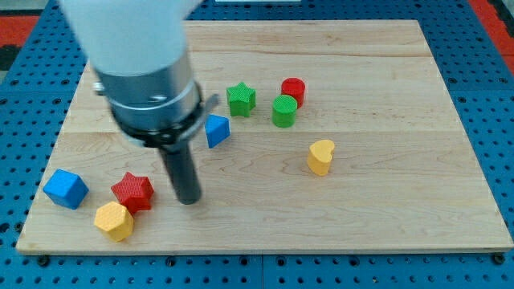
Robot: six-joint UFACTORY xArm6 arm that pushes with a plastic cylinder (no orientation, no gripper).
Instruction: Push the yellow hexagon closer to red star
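The yellow hexagon lies near the board's bottom left corner, touching the lower left side of the red star. My tip rests on the board just to the right of the red star, a small gap apart, and up and right of the yellow hexagon.
A blue cube lies left of the red star. A blue block sits beside the rod, partly hidden. A green star, green cylinder, red cylinder and yellow heart lie toward the middle. Wooden board edge at the bottom.
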